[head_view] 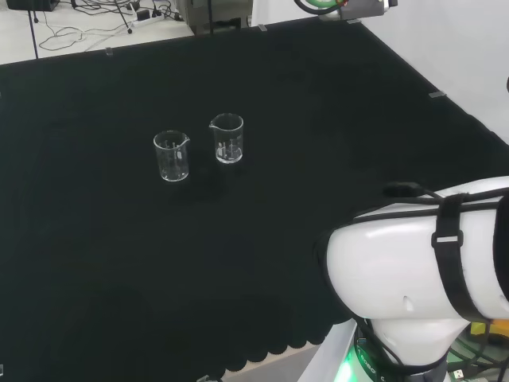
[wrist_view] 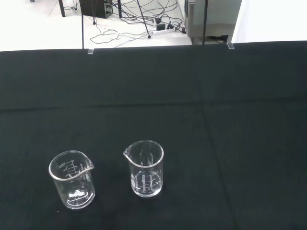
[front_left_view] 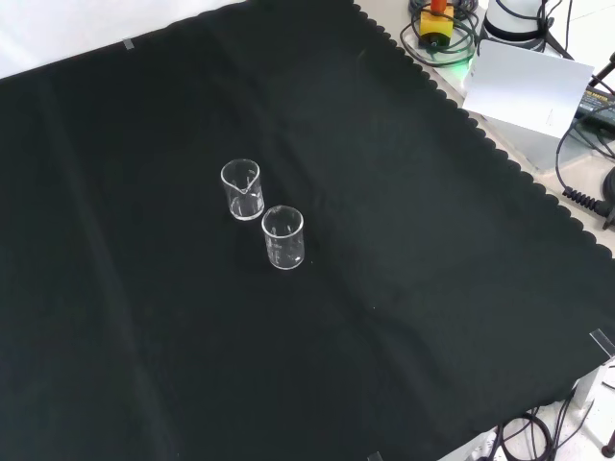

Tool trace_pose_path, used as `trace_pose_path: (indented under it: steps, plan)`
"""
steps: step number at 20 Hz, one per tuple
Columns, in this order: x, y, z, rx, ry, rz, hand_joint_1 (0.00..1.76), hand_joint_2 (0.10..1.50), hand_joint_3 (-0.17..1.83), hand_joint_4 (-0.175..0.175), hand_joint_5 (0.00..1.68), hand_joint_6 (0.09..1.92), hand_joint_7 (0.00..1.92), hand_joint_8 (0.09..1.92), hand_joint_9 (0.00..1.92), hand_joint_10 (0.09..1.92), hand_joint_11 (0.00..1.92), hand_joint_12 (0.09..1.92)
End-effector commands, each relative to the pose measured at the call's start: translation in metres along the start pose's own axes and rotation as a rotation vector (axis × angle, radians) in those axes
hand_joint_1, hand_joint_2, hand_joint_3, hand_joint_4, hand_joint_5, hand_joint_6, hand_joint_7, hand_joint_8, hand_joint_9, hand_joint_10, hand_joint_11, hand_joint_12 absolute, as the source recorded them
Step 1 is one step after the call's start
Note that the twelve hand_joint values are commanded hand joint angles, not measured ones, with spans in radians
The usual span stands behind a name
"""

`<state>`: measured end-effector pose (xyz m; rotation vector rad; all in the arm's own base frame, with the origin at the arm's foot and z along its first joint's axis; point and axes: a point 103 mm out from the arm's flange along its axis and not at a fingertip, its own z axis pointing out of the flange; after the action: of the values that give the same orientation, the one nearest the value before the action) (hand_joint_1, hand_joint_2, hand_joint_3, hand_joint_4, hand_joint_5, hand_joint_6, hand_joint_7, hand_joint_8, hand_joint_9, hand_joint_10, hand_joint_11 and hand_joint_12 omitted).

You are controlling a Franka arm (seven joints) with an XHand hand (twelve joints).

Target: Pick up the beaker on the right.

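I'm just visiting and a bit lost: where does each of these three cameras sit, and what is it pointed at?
Head view: behind and above the arm's base, looking over a white arm link at two beakers.
Front view: opposite, looking down on the cloth.
Wrist view: at the wrist, facing the beakers.
All three share both beakers.

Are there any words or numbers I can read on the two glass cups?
Left beaker: white measuring marks and tiny numbers, too small to read.
Right beaker: white measuring lines, too small to read.
Black cloth: no writing.
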<state>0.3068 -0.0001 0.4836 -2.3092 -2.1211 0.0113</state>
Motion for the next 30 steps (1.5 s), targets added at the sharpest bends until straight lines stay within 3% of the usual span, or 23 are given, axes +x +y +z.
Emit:
trace_pose_path:
  steps: [1, 3, 5, 18, 30]
  plan:
    - [0.002, 0.001, 0.0, -0.01, -0.01, -0.003, 0.33, 1.07, 0.54, -0.018, 0.3, 0.09, 0.01, 0.44, 0.09, 0.68, 0.0, 1.23]
    - [0.013, -0.001, 0.0, -0.014, -0.025, -0.012, 0.2, 1.2, 0.45, -0.012, 0.3, 0.09, 0.0, 0.39, 0.08, 0.65, 0.0, 1.2]
    - [0.017, -0.001, 0.0, -0.014, -0.03, -0.009, 0.17, 1.23, 0.42, -0.01, 0.3, 0.09, 0.0, 0.37, 0.08, 0.64, 0.0, 1.19]
    - [-0.007, 0.013, 0.019, 0.034, 0.021, 0.047, 0.17, 1.27, 0.35, -0.011, 0.31, 0.09, 0.0, 0.37, 0.08, 0.63, 0.0, 1.18]
    - [-0.022, 0.047, 0.066, 0.107, 0.082, 0.117, 0.19, 1.26, 0.32, -0.014, 0.31, 0.09, 0.0, 0.36, 0.08, 0.62, 0.0, 1.18]
